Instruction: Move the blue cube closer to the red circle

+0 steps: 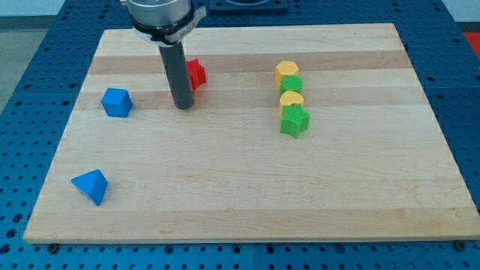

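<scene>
Light, rigid, free-sliding blue cube (116, 102): push its left face rightward toward red circle (194, 73); gripperless tip (183, 106) just in front of red circle, touching neither cube.

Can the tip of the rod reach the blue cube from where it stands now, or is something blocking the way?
Probably yes. My tip stands to the view's right of the blue cube, with only bare board between them. The red block sits behind the rod, off that line. To push the cube toward the red block, though, the tip must first go around it.
</scene>
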### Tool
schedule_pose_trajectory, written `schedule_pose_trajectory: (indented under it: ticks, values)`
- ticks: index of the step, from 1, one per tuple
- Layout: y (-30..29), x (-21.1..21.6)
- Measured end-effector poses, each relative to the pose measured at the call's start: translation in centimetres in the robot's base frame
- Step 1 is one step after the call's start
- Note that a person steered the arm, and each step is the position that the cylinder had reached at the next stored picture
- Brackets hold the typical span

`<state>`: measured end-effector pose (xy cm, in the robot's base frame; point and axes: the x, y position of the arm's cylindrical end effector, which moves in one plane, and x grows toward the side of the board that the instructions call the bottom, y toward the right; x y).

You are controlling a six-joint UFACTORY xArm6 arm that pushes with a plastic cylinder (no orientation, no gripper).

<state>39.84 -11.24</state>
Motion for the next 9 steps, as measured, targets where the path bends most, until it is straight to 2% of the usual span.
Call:
schedule_pose_trajectory:
  ticks: [2,5,6,8,9]
  values:
    - [-2.1,4.7]
    - [-16.2,4.8]
    - [-19.2,3.9]
    - [-18.0,0.1]
    - [-15.5,-0.1]
